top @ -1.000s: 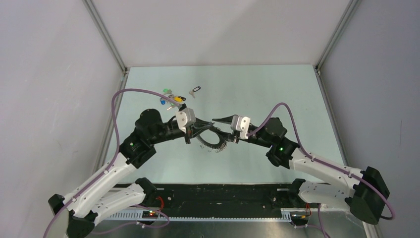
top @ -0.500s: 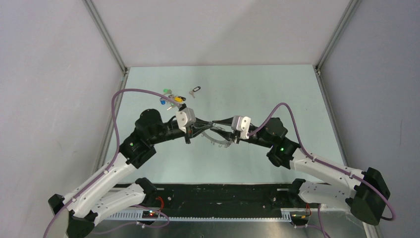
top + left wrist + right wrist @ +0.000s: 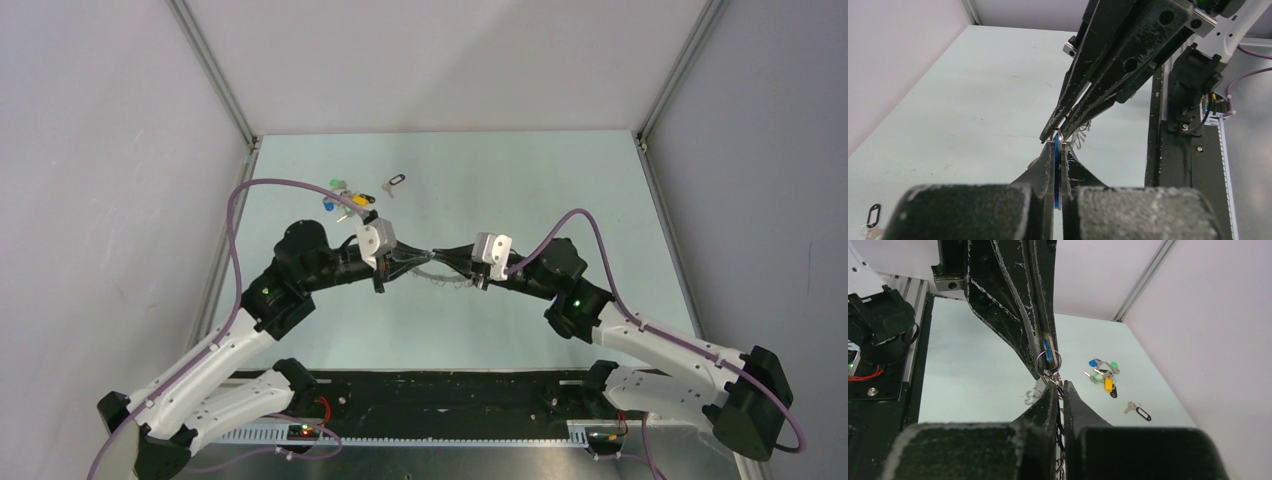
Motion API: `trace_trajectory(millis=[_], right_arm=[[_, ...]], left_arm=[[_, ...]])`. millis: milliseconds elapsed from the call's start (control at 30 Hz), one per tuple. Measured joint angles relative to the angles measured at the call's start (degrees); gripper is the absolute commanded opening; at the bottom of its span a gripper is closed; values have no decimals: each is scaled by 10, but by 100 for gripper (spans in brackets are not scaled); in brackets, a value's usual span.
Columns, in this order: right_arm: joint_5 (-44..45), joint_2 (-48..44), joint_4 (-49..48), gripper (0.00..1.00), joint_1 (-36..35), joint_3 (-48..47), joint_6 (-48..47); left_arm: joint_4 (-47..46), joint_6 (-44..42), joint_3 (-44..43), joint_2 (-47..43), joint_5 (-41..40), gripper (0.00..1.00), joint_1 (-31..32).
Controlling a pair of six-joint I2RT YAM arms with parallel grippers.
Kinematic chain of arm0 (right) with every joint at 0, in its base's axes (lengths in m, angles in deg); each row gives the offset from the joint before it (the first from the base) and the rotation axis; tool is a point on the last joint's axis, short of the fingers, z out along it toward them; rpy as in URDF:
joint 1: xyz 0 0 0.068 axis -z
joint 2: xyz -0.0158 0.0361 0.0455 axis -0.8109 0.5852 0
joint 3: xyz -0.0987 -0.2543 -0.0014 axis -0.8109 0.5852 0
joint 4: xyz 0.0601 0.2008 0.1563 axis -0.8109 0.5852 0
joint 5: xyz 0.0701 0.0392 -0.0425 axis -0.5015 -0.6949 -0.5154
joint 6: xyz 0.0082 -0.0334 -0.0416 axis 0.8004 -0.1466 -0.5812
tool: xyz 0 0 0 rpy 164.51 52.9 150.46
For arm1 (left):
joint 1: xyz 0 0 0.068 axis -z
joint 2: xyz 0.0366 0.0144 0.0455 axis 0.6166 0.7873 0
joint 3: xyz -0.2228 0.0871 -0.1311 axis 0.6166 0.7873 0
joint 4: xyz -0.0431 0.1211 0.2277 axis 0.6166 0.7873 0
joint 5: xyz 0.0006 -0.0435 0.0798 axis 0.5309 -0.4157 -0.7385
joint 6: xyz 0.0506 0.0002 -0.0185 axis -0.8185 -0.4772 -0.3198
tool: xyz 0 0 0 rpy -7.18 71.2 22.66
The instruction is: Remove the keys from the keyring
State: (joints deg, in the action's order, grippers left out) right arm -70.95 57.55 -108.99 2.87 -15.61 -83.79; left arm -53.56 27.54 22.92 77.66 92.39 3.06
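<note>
Blue tag [image 3: 1058, 135] in closed left hand [image 3: 1058, 146] | keyring [image 3: 1081, 130] in closed right hand [image 3: 1060, 386] (tip-to-tip)

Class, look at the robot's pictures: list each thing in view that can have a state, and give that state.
left gripper, shut on blue tag
right gripper, shut on the keyring
keyring, held up between both grippers
keys, strung on the keyring, hanging
loose coloured keys, lying on the table
black-tagged key, lying on the table, alone

Black-tagged key [image 3: 393, 184] (far side) on pale-green table [image 3: 520, 170].
</note>
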Motion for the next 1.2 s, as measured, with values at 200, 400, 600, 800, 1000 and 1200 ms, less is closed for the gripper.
trace_trajectory(millis=[200,400,600,800,1000,1200], right_arm=[[-22,-2,13,0,4,0,0],[-66,-7,16,0,29,0,29],[-135,-14,15,0,74,-7,93],[-177,29,94,0,87,-71,112],[-200,78,144,0,93,-109,132],[-204,81,150,0,95,-111,143]], left_arm=[[12,12,0,0,15,0,-1],[15,18,0,0,20,0,-4],[17,19,0,5,22,0,-11],[13,14,-1,14,7,0,-14],[13,14,-4,29,-10,0,-17],[17,17,-5,34,-14,0,-17]])
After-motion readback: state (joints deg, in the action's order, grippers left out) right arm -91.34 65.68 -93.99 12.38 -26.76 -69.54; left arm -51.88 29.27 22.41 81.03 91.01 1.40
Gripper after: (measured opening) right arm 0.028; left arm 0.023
